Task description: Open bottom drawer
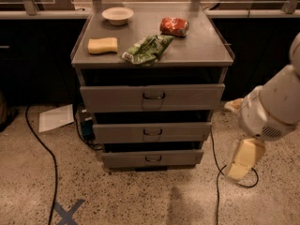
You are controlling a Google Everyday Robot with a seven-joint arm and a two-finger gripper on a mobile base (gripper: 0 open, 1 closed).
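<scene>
Metal bottom drawer [126, 159], plastic end effector [243, 161] right

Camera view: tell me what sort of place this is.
Probably a lab or workshop: a grey three-drawer cabinet, loose cables and a tape cross on the speckled floor. The gripper hangs low at right, apart from the bottom drawer.

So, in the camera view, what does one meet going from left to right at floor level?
White paper sheet → bottom drawer → gripper, which hangs low to the right of the cabinet, apart from the drawer.
</scene>
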